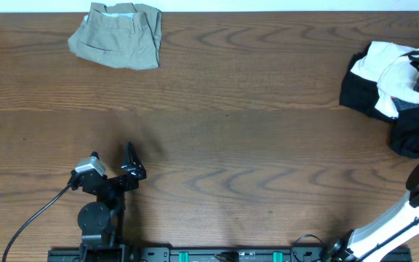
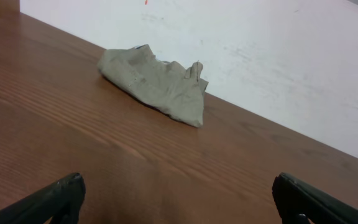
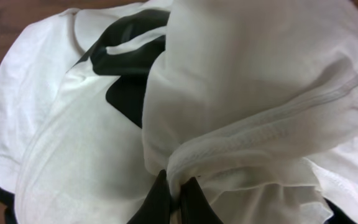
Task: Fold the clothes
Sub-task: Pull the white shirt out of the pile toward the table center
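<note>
Right claw [image 3: 174, 188] on white top [image 3: 86, 162] hem

A crumpled khaki garment [image 2: 157, 87] lies on the wooden table [image 2: 55, 130] in the upper middle of the frame, close to the white wall [image 2: 278, 56]. The left gripper [image 2: 179, 198] shows two dark tips in the lower corners, wide apart above the wood.
</note>
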Available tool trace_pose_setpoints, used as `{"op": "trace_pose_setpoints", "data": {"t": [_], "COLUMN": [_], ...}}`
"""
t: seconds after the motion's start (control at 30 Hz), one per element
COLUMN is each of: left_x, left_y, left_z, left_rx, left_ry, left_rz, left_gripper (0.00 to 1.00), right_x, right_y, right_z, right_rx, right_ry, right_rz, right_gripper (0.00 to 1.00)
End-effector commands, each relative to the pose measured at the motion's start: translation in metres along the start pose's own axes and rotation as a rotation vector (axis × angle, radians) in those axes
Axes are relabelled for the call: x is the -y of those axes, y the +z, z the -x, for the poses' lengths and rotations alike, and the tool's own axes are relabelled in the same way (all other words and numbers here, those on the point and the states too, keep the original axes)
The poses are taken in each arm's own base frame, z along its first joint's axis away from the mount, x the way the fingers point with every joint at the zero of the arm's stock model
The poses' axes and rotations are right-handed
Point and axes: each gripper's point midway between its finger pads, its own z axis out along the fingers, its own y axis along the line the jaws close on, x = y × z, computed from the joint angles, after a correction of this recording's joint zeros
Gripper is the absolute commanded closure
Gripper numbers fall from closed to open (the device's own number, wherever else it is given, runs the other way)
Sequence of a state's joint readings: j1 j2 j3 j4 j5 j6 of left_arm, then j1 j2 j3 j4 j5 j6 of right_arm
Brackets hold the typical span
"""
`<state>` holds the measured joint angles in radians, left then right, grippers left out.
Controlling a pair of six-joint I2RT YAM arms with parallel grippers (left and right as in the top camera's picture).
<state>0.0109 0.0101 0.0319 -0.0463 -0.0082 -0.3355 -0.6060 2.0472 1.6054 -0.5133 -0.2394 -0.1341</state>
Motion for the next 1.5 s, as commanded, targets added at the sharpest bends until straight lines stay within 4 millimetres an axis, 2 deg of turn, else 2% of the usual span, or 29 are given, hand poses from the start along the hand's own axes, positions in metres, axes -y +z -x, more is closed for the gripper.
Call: {"op": "trace_pose_setpoints", "data": {"t": [0.0,0.13,0.3,0.47,0.67,0.83,1.1,1.23,1.47], "left_x": [-0.011,-0.011,-0.011,-0.011,-0.011,-0.011,-0.011,-0.011,-0.011], "left_y": [0.002,0.002,0.002,0.002,0.002,0.002,0.002,0.002,0.002], "left_z": [-0.015,-0.015,-0.015,-0.015,-0.015,-0.015,-0.015,-0.015,-0.015], "left_rx": [-0.031,-0.031,-0.031,-0.031,-0.031,-0.031,-0.031,-0.031,-0.031], "left_ry": [0.021,0.021,0.021,0.021,0.021,0.021,0.021,0.021,0.021], "left_rz": [0.041,0.041,0.041,0.041,0.041,0.041,0.041,0.041,0.041], "left_gripper": [0.02,0.02,0.02,0.02,0.02,0.02,0.02,0.02,0.02], "right_x": [-0.022,-0.050,-0.078,-0.099,-0.153,-0.211,-0.302,-0.342,-0.396], "right_y": [-0.011,-0.037,-0.085,-0.127,-0.173,-0.193,-0.196,-0.197,-0.197], "right_z": [0.015,0.035,0.055,0.057,0.049,0.029,-0.021,-0.047,-0.089], "right_rx": [0.037,0.103,0.154,0.158,0.137,0.075,-0.099,-0.173,-0.217], "right_ry": [0.006,0.075,0.190,0.246,0.226,0.164,0.065,0.085,0.144], "right_rz": [0.071,0.210,0.313,0.337,0.404,0.482,0.585,0.573,0.465], "right_gripper": [0.99,0.99,0.99,0.99,0.99,0.99,0.99,0.99,0.99]}}
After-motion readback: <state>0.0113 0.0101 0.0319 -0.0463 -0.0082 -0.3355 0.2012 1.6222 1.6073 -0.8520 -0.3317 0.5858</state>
